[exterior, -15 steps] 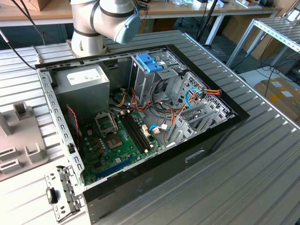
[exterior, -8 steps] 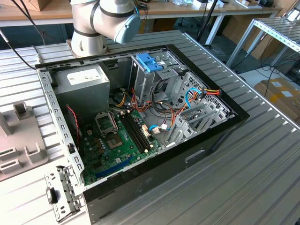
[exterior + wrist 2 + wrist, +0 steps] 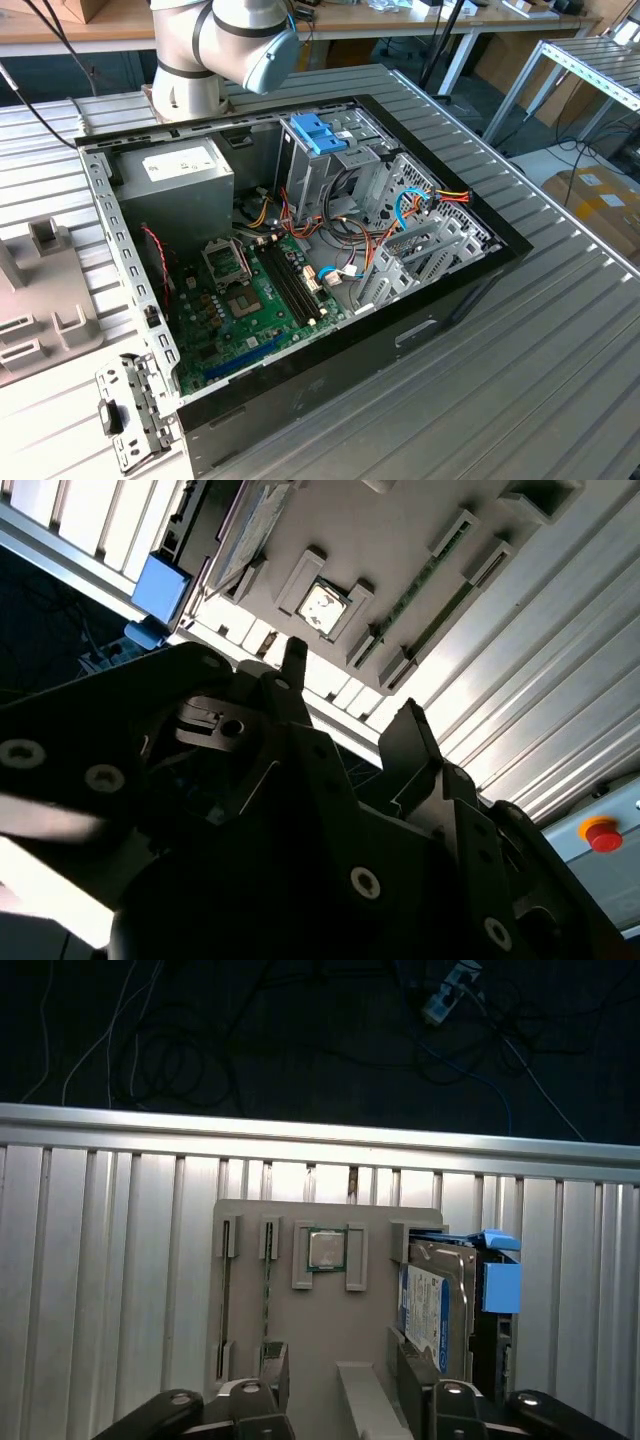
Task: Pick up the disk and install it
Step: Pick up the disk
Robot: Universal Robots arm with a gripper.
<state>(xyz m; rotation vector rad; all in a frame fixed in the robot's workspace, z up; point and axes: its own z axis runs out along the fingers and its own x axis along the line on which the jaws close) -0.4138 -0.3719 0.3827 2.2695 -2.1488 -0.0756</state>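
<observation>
Exterior view: arm (image 3: 230, 40) behind open computer case (image 3: 300, 250) on ribbed table (image 3: 520, 380); second wrist view: gripper (image 3: 350, 690) spread, nothing between its fingers; first wrist view: the disk (image 3: 440, 1300) stands on edge in a grey holder (image 3: 320, 1320), near the spread gripper (image 3: 343, 1365).

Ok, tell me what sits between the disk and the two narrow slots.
In the first wrist view, a square chip sits in its bracket between the disk and the slots.

Silver-grey arm (image 3: 215, 45) with pale-blue joint cap (image 3: 272, 62) — black gripper (image 3: 350, 685), silver screws (image 3: 364, 882)
</observation>
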